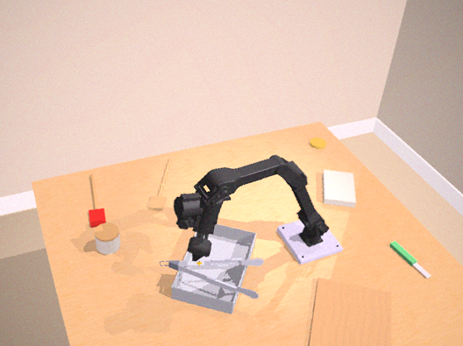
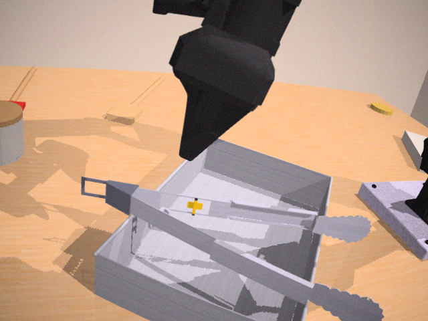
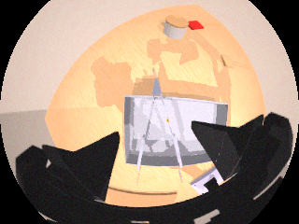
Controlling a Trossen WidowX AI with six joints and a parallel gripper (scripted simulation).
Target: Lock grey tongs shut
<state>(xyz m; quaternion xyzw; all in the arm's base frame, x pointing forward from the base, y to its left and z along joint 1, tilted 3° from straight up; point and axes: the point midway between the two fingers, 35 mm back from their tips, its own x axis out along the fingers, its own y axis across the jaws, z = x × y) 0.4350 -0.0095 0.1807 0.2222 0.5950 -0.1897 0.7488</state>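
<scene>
With your pincer (image 1: pixel 198 254) (image 2: pixel 189 157) (image 3: pixel 155 128) spread wide and holding nothing, centre it over both arms of the grey tongs (image 1: pixel 205 276) (image 2: pixel 207 243) (image 3: pixel 157 88), which lie open across the roasting tin (image 1: pixel 202 300) (image 2: pixel 120 279) (image 3: pixel 222 114), then descend straight before squeezing.

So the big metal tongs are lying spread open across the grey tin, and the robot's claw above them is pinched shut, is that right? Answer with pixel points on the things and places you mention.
Not quite: the claw (image 1: pixel 197 259) (image 2: pixel 186 159) (image 3: pixel 155 128) is wide open, with nothing between its fingers, as the wrist view shows. The tongs (image 1: pixel 209 278) (image 2: pixel 214 247) (image 3: pixel 156 88) do lie spread open across the grey tin (image 1: pixel 201 302) (image 2: pixel 138 290) (image 3: pixel 221 126), below it.
</scene>
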